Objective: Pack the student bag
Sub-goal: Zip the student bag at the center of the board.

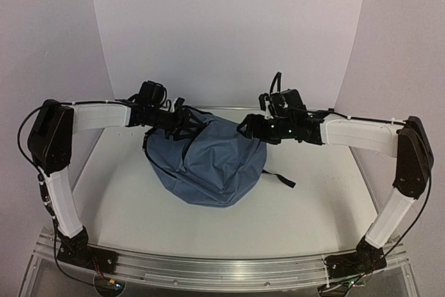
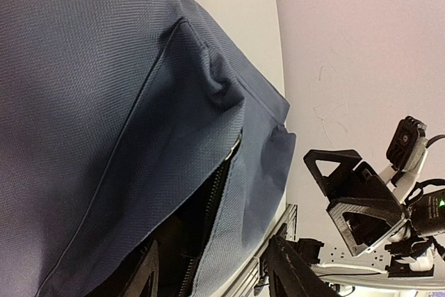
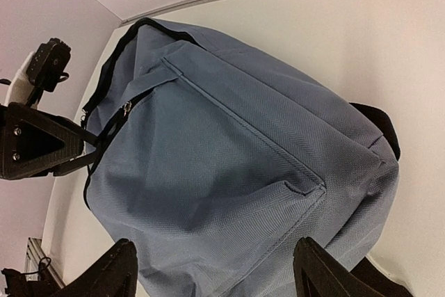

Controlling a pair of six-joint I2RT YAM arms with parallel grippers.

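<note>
Top external view: the student bag (image 1: 208, 161) sits in the middle of the desk (image 1: 313, 206). It is a big blue lump with a black strap (image 1: 279, 178) poking out on its right side. My left hand (image 1: 179, 122) is at the bag's far left edge, fingers partly open with the black zipper (image 2: 212, 206) between them (not pinching it, as far as I can see). My right hand (image 1: 249, 130) is by the far right edge, released too, fingers wide apart.

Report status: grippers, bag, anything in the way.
Left gripper open, astride student bag zipper opening. Right gripper open above bag's back right edge. No obstruction seen.
</note>
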